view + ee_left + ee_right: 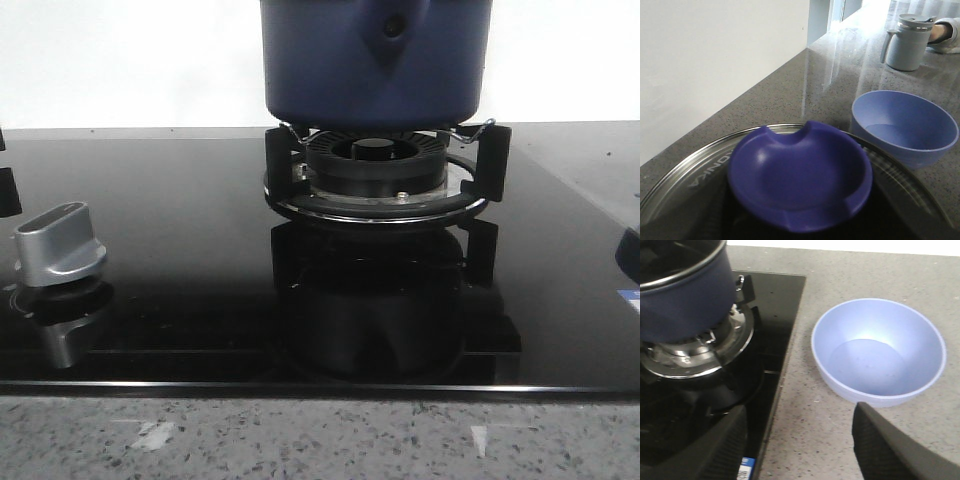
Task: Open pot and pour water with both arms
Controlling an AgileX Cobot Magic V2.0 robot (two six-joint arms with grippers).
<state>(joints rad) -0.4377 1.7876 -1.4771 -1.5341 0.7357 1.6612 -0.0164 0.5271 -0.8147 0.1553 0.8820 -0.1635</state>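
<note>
Speckled grey counter edge (pixel 320 440) runs along the front of the front view, with the black glass hob (pixel 180 260) behind it and a silver knob (pixel 60 242) at the left. Further back, the dark-blue pot (pixel 375 60) sits on the black burner ring (pixel 378 172), handle mount with its round hole facing the camera. Left wrist view: a dark-blue knob (pixel 800 182) on a glass lid (pixel 685 185) with a steel rim fills the lower part; left gripper fingers are dark blurred shapes at the bottom, apart on either side of the knob. Light-blue bowl (pixel 905 125) stands on the counter just beyond the lid, a grey lidded mug (pixel 907 42) farther off. Right wrist view: right gripper (pixel 800 440) fingers are spread apart, holding nothing, above the hob edge, with the bowl (pixel 879 352) on the counter beside the hob and the pot (pixel 685 295) on its burner.
</note>
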